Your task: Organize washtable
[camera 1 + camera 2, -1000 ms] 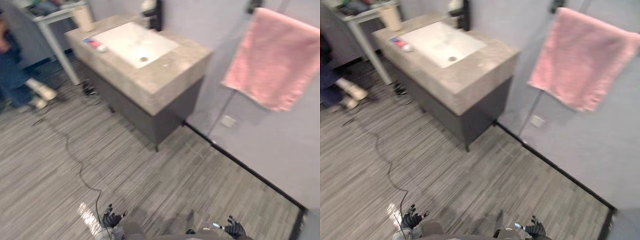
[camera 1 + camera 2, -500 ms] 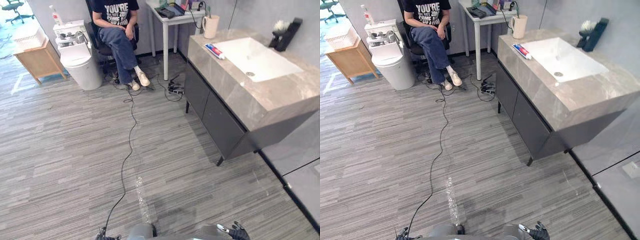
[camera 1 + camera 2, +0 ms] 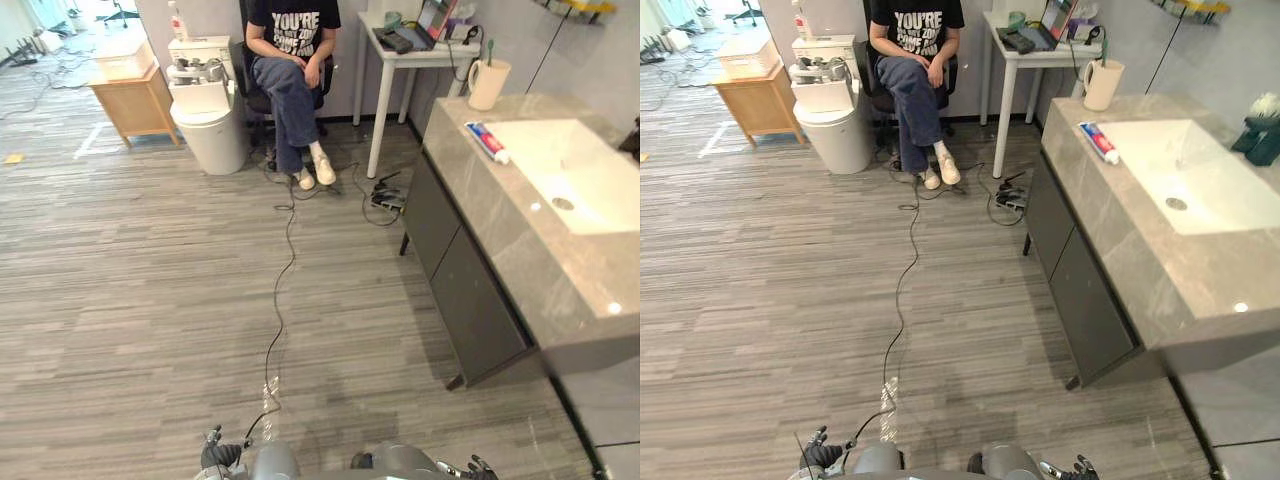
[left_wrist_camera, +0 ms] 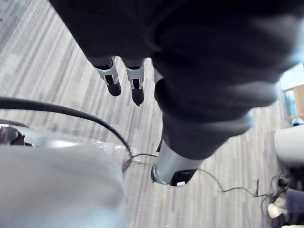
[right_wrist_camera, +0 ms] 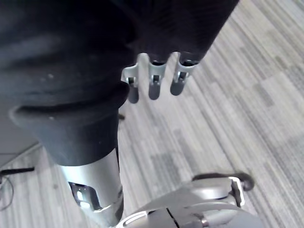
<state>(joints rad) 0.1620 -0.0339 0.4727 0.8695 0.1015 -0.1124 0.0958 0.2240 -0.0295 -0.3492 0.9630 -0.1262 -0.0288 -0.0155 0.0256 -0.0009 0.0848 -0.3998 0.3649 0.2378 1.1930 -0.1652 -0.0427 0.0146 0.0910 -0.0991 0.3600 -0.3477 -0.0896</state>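
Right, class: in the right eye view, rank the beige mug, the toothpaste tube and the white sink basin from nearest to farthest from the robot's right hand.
From the right hand, at the view's bottom edge:
1. sink basin, set in the counter on the right.
2. toothpaste tube, lying by the basin's far left corner.
3. mug, upright at the counter's far end.

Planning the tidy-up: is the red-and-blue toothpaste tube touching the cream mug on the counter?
Apart. Right eye view shows bare grey counter between toothpaste tube and cream mug.
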